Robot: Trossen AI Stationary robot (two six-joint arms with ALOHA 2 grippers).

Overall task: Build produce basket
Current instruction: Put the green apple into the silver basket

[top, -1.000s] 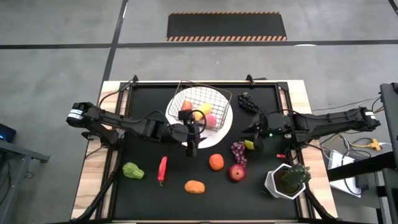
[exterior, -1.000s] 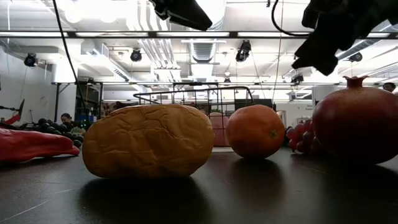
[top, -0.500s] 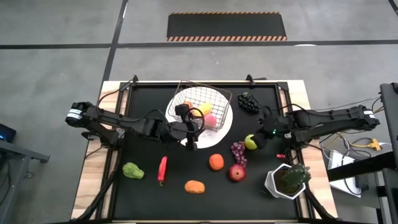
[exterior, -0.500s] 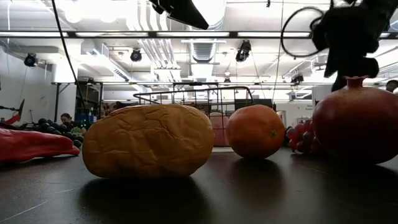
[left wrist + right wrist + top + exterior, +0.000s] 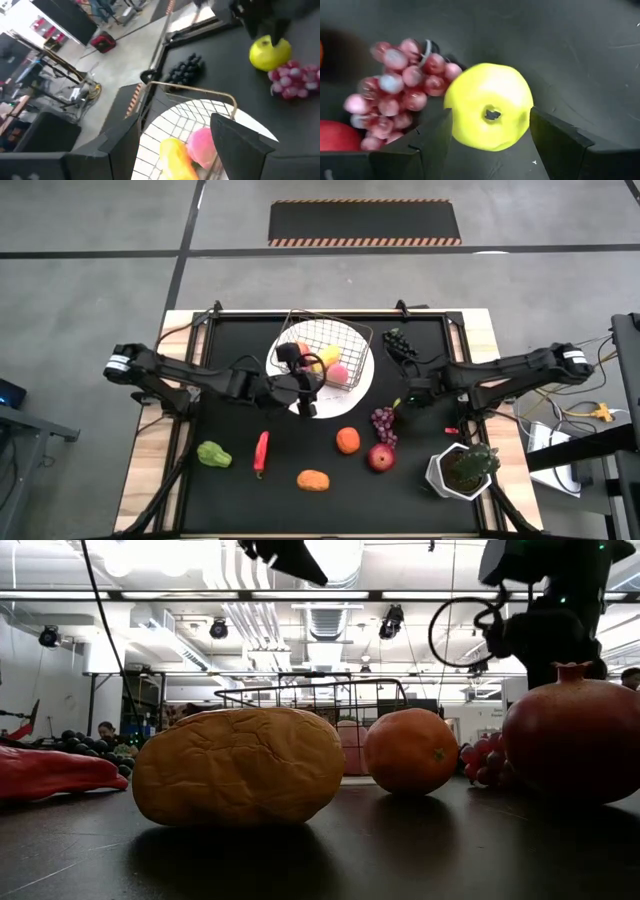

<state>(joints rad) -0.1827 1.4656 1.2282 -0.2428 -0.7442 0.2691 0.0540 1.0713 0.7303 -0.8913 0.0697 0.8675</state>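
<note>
R gripper [image 5: 487, 145] | open just above green apple [image 5: 489, 113], still on mat frame-right of basket [image 5: 322, 348] (frame centre) | L gripper [image 5: 303, 402] above basket, open, nothing held

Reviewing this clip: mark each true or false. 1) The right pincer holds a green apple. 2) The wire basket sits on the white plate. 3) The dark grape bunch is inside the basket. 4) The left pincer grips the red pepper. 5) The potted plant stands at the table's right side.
1) False: the right pincer is open over the green apple, which still rests on the mat.
2) True: the basket rests on the plate.
3) False: the dark grapes lie on the mat beside the basket.
4) False: the left pincer is open over the basket; the red pepper lies untouched.
5) True: the potted plant stands there.
</note>
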